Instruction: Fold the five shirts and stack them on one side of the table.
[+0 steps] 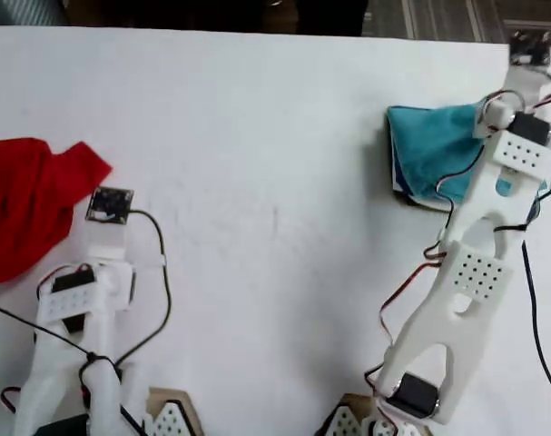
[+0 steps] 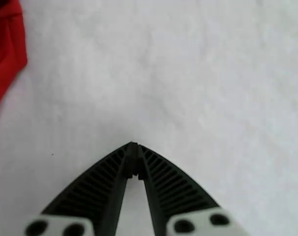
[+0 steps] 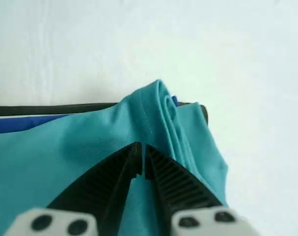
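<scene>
Teal shirt (image 3: 80,142) stacked; red shirt (image 1: 25,204) unfolded
Left gripper (image 2: 134,160) closed over table (image 1: 275,136); right gripper (image 3: 140,160) closed atop teal; red: soft, light, limp; pinch a hem

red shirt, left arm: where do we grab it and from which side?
On the red shirt, take the pointed flap jutting toward the middle of the table, coming in from that open side. It looks thin, with bare surface around it, and lies nearest the left gripper, which is shut and would need opening first. The rest looks bunched.
</scene>
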